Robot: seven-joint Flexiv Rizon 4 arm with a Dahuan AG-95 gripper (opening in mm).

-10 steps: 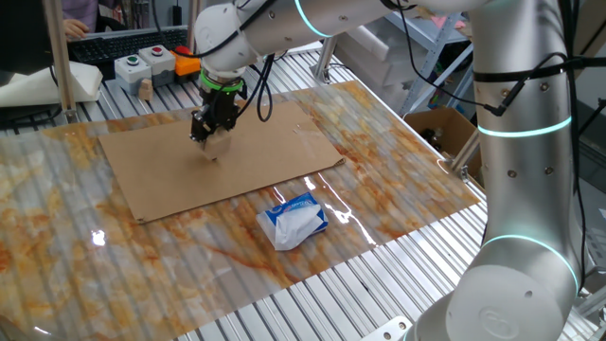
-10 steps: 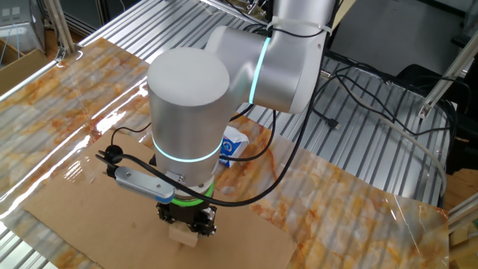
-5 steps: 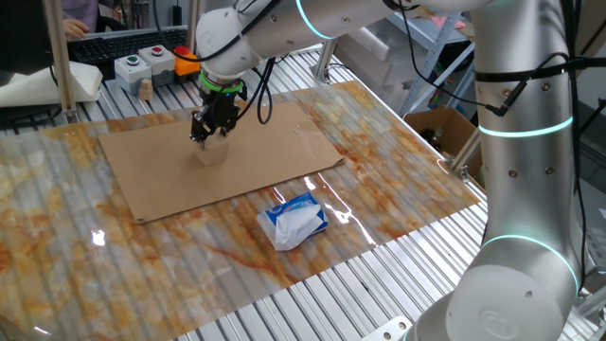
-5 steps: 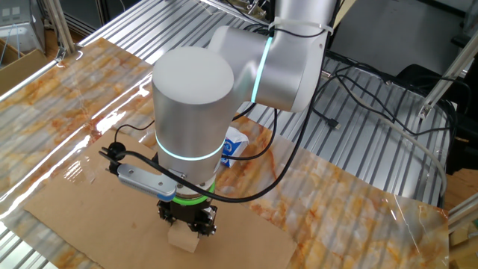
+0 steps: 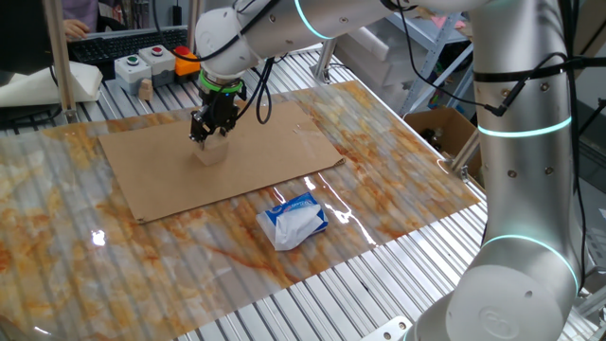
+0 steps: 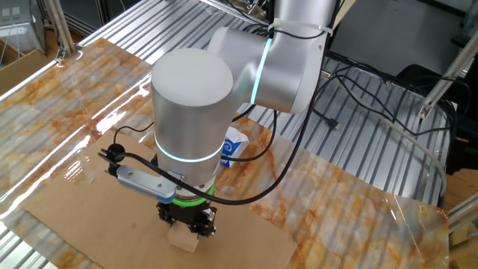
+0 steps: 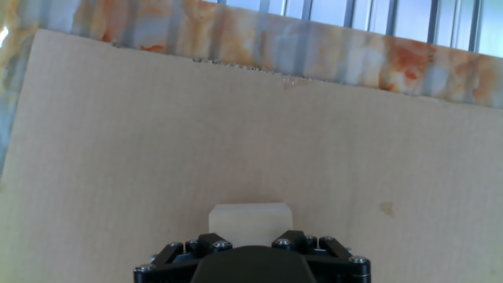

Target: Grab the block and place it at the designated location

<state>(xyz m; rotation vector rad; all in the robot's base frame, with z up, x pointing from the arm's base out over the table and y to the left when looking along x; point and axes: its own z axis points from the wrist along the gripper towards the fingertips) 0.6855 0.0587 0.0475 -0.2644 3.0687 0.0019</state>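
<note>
The block [image 5: 213, 152] is a light-tan wooden cube standing on the brown cardboard sheet [image 5: 275, 142], left of its middle. My gripper [image 5: 209, 135] hangs just above it with the jaws open, and the fingertips are level with the block's top. In the other fixed view the block [image 6: 184, 240] shows under the gripper [image 6: 187, 226]. In the hand view the block [image 7: 250, 221] lies flat on the cardboard [image 7: 236, 126], right in front of the gripper body [image 7: 250, 255]. The black dot is not visible in any view.
A blue-and-white soft packet [image 5: 295, 220] lies on the marbled mat off the cardboard's near edge and also shows in the other fixed view [image 6: 236, 143]. A small wooden peg [image 5: 146, 89] and a button box [image 5: 142, 64] stand at the back. An open carton [image 5: 437, 128] is at the right.
The gripper has stayed at the same height above the cardboard. The block stays on the sheet below the fingers.
</note>
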